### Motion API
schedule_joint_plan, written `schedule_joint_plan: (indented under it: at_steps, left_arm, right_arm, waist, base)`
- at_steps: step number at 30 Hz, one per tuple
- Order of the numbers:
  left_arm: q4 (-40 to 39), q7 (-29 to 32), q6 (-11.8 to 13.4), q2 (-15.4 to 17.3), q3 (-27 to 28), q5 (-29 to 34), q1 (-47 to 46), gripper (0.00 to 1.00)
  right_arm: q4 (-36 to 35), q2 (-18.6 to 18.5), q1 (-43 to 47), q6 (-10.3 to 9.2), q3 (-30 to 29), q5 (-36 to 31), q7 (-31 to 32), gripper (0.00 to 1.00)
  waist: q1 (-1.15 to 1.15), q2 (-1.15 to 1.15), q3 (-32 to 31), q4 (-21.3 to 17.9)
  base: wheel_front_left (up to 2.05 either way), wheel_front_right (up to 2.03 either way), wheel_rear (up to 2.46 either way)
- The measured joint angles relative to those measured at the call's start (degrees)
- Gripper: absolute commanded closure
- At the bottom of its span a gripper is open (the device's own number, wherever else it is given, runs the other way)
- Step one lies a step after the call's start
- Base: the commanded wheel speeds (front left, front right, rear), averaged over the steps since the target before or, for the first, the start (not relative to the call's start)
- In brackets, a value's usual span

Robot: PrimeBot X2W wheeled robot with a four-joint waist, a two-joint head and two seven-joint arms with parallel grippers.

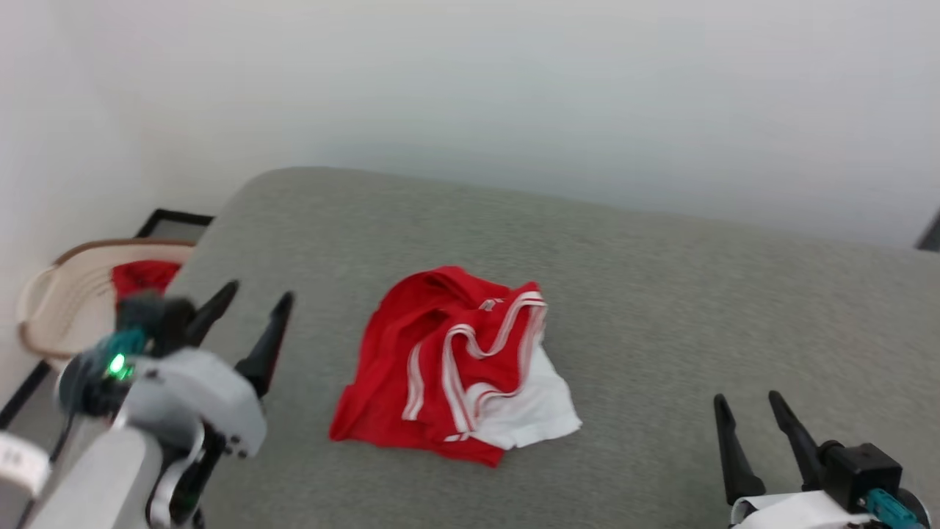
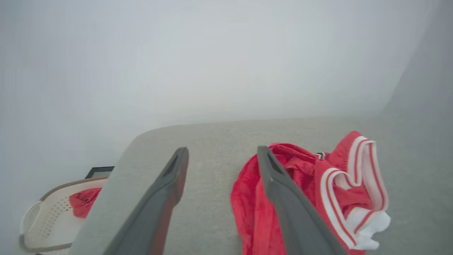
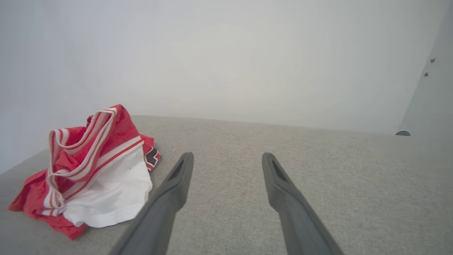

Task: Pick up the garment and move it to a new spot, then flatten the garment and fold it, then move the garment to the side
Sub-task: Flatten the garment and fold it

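Garment (image 1: pixel 396 367) lies crumpled, seemingly light, limp and slip-prone; I'd pinch a red hem edge; left gripper (image 1: pixel 261 291) and right gripper (image 1: pixel 747 399) gape empty

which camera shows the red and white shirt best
Head view: the garment lies whole and uncovered on the grey surface, seen from above. In the left wrist view a finger of the left gripper hides part of it and the bottom edge cuts it off. The right wrist view has it side-on, low, at the left.

The grey upholstered surface (image 1: pixel 661 294) carries one crumpled red-and-white garment (image 1: pixel 440 367), lying well in from its rounded far-left corner.
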Motion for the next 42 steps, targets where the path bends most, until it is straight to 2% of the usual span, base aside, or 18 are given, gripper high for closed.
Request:
schedule_joint_plan:
  at_steps: [4,9,12,15,20,24,29,36,37,38,39,42]
  left_arm:
    - [2.0,-7.5,1.4,0.0,1.1,1.9,4.6,0.0]
    - [4.1,-14.4,3.8,-1.7,2.0,2.8,7.4,0.0]
    - [4.9,-16.7,5.1,-2.8,2.0,3.5,9.2,0.0]
    - [5.2,-18.3,5.3,-3.7,1.7,4.8,10.0,0.0]
    - [4.6,-19.9,7.3,-7.0,4.9,5.4,11.0,0.0]
    - [2.4,-20.0,7.4,-10.5,8.4,7.2,11.9,0.0]
    - [1.2,-20.0,5.4,-14.6,12.2,10.1,13.1,0.0]
    - [1.4,-20.0,2.7,-18.6,16.6,13.8,13.5,0.0]
    - [1.6,-20.0,2.3,-19.1,17.1,14.3,13.4,0.0]
    - [1.7,-20.0,1.8,-19.6,17.7,14.6,13.5,0.0]
    - [1.9,-20.0,1.5,-20.0,18.1,15.0,13.4,0.0]
    - [2.6,-20.0,0.5,-21.0,19.4,16.1,13.4,0.0]
  right_arm:
    - [0.3,-0.4,-0.7,0.0,1.3,1.4,2.8,0.0]
    - [1.5,-2.0,-1.3,0.0,2.3,3.6,9.1,0.0]
    - [2.0,-2.9,-2.9,0.0,3.2,5.1,14.1,0.0]
    - [1.8,-4.2,-3.9,0.0,3.7,5.9,18.7,0.0]
    - [0.7,-6.2,-8.0,0.01,5.8,7.7,27.4,0.0]
    - [1.3,-7.8,-10.9,0.01,6.9,7.3,34.3,0.0]
    - [3.4,-7.9,-13.6,0.01,8.3,7.4,41.1,0.0]
    - [6.4,-7.4,-15.4,0.01,9.7,7.4,45.6,0.0]
    - [6.9,-7.5,-15.8,0.01,9.7,7.1,45.8,0.15]
    - [7.2,-7.5,-16.0,0.02,9.9,6.4,45.7,0.85]
    - [7.7,-7.4,-16.2,0.02,9.8,6.3,45.2,1.0]
    - [9.9,-7.0,-17.1,0.02,8.6,5.4,43.6,1.0]
  waist:
    - [0.0,0.0,-0.6,3.6]
    - [0.0,0.0,-1.1,8.0]
    - [0.0,0.0,-1.2,10.6]
    - [0.0,0.0,-1.0,13.0]
    - [0.0,0.0,1.4,15.6]
    - [0.0,0.0,4.5,16.6]
    - [0.0,0.0,8.3,17.6]
    - [0.0,0.0,11.2,18.9]
    - [0.0,0.0,11.4,19.1]
    - [0.0,0.0,11.5,19.2]
    - [0.0,0.0,11.6,19.3]
    - [0.0,0.0,11.5,19.4]
  base:
    - [0.0,0.0,0.0]
    - [0.0,0.0,0.0]
    - [0.0,0.0,0.0]
    - [0.0,0.0,0.0]
    - [0.0,0.0,0.0]
    - [0.0,0.0,0.0]
    - [0.0,0.0,0.0]
    - [0.0,0.0,0.0]
    - [0.0,0.0,0.0]
    - [0.0,0.0,0.0]
    - [0.0,0.0,0.0]
    - [0.0,0.0,0.0]
